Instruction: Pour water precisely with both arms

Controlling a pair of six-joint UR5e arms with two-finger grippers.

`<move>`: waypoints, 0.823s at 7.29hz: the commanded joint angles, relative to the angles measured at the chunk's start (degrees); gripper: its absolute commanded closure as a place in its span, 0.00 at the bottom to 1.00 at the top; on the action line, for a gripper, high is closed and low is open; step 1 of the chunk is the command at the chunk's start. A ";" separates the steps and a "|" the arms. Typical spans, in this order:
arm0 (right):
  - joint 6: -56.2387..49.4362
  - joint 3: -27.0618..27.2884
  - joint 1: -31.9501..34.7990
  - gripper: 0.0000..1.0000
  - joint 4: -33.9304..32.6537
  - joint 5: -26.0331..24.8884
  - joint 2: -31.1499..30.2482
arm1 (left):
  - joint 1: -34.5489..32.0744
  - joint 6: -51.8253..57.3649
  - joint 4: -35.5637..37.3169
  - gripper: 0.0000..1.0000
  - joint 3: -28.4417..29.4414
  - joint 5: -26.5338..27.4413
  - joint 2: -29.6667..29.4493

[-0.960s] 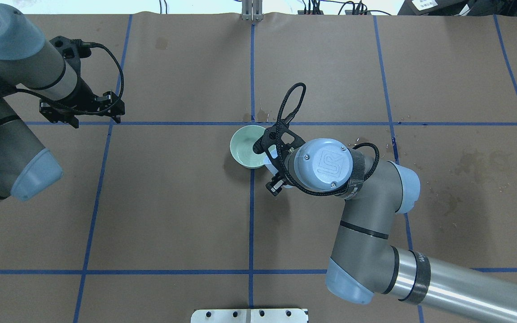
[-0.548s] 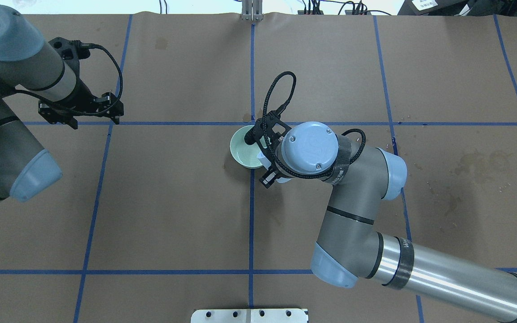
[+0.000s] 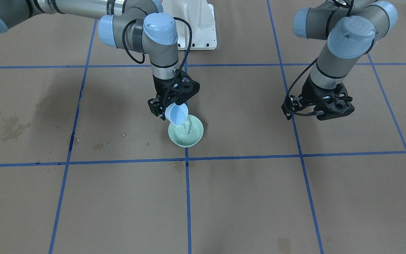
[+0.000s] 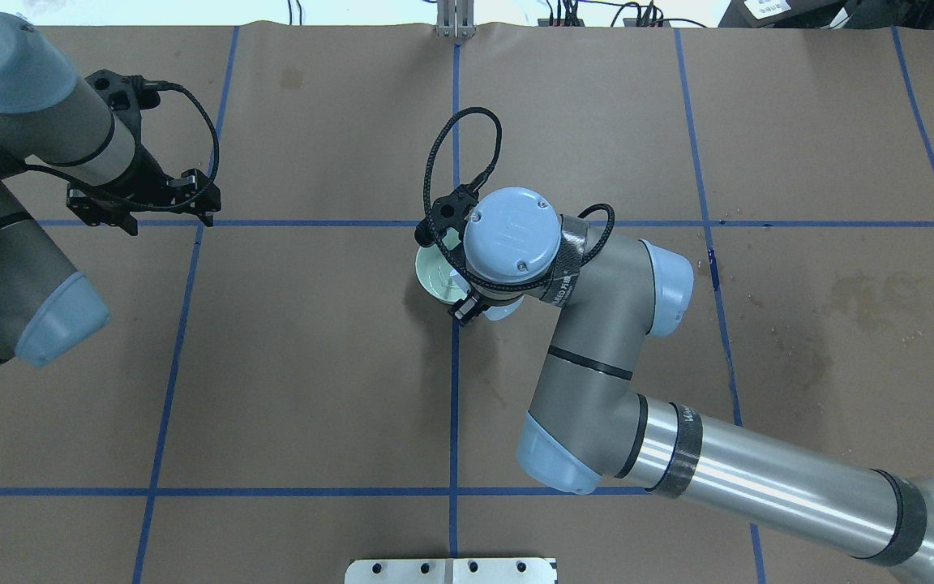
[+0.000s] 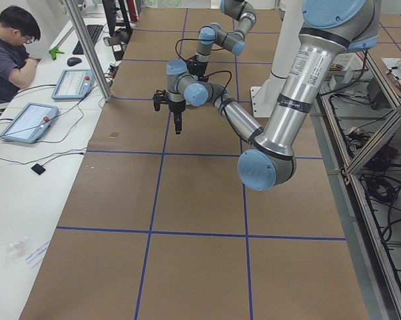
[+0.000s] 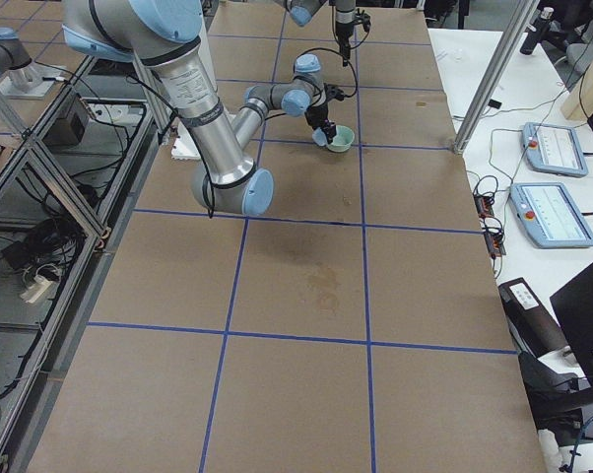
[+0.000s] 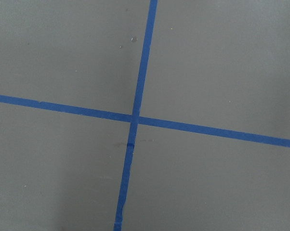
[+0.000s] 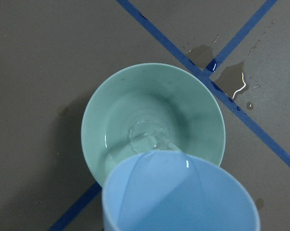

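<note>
Right gripper point(image 3: 169, 109) clamped one tilted light-blue plastic cup point(image 8: 178, 199), water point(image 8: 147, 137) streamed into one pale-green round bowl point(image 8: 135, 91), half hidden overhead by right wrist point(image 4: 511, 231), two puddles point(image 8: 234, 79) beside blue tape point(image 8: 260, 132), left gripper point(image 3: 318, 107) well apart, wide open.

I watch through fixed cameras high behind, steeply down from across the table point(image 4: 313, 365), and along it from both ends, plus two close downward wrist cameras; overhead and front views share the green bowl point(image 3: 180, 137).
</note>
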 commanded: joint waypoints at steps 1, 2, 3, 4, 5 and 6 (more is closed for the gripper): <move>-1.82 -1.46 0.33 1.00 -3.47 0.80 2.15 | 0.00 0.00 -0.01 0.00 0.00 0.00 0.01; -2.18 -1.46 0.33 1.00 -3.75 0.88 2.15 | 0.00 0.00 -0.01 0.00 0.00 0.00 -0.08; -2.27 -1.46 0.33 1.00 -5.14 0.89 2.50 | 0.00 0.00 -0.01 0.00 0.00 0.00 -0.08; -2.36 -1.38 0.42 1.00 -9.16 0.97 4.33 | 0.00 0.00 -0.01 0.00 0.00 0.00 -0.08; -2.36 -1.29 0.42 1.00 -10.50 1.58 4.96 | 0.00 0.00 -0.01 0.00 0.00 -0.09 -0.08; -2.53 -1.37 0.42 1.00 -10.95 1.94 4.97 | 0.00 0.00 0.07 0.00 0.00 -0.09 -0.08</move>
